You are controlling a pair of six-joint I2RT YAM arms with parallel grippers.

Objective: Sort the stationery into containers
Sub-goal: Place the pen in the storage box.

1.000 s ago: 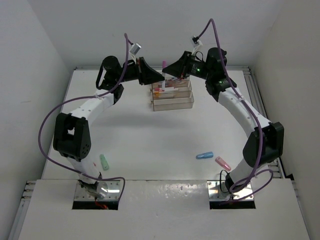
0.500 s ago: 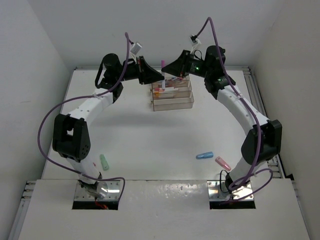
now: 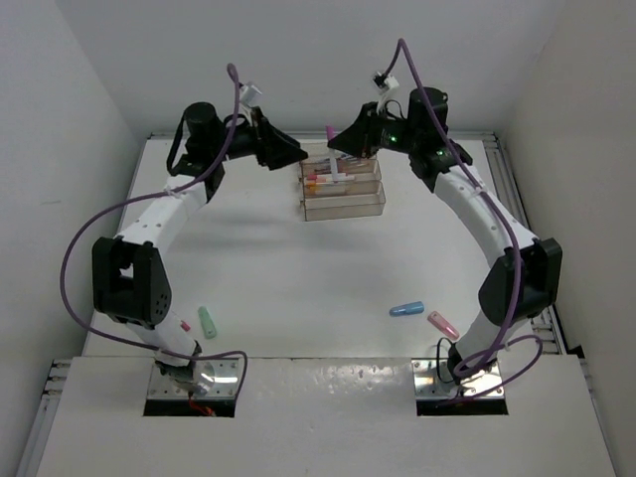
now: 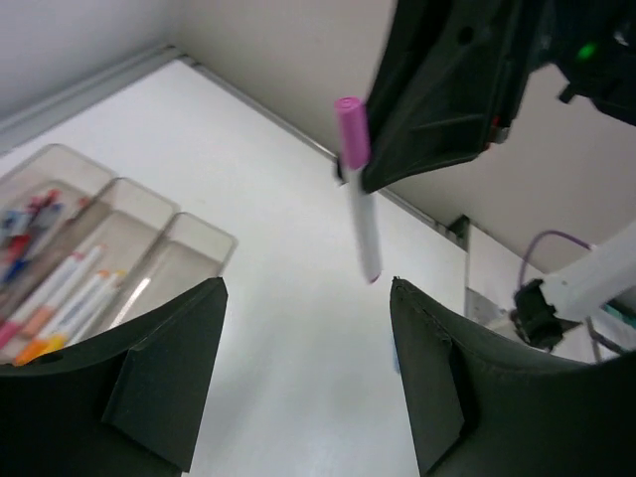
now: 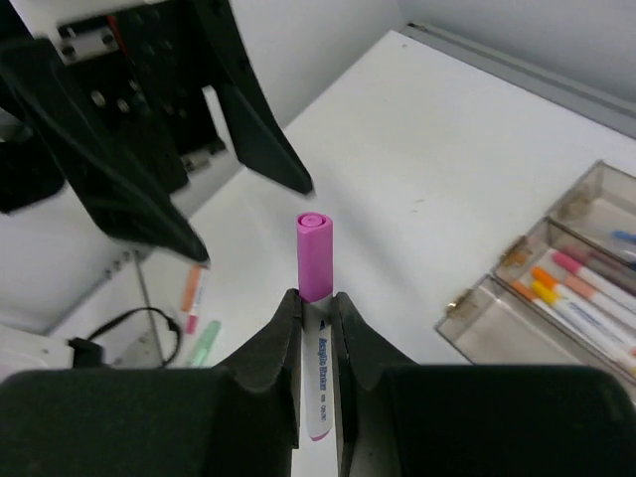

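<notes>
A white marker with a pink cap (image 5: 315, 248) stands upright in my right gripper (image 5: 316, 296), which is shut on its barrel. From above, the marker (image 3: 328, 131) hangs in the air over the back of the containers (image 3: 343, 211), three clear trays in a stepped row. Several pens (image 3: 326, 179) lie in the rear trays. My left gripper (image 3: 296, 154) is open and empty, just left of the marker and apart from it. The left wrist view shows the marker (image 4: 360, 209) beyond my left gripper (image 4: 308, 333), held by the right gripper (image 4: 370, 174).
Loose on the table lie a green piece (image 3: 207, 321) and a pink-orange pen (image 3: 185, 325) near the left base. A blue piece (image 3: 406, 308) and a pink piece (image 3: 443, 324) lie near the right base. White walls close in the table.
My left gripper has opened, let go of the marker and drawn back to the left. The right gripper keeps the marker and has barely moved.
</notes>
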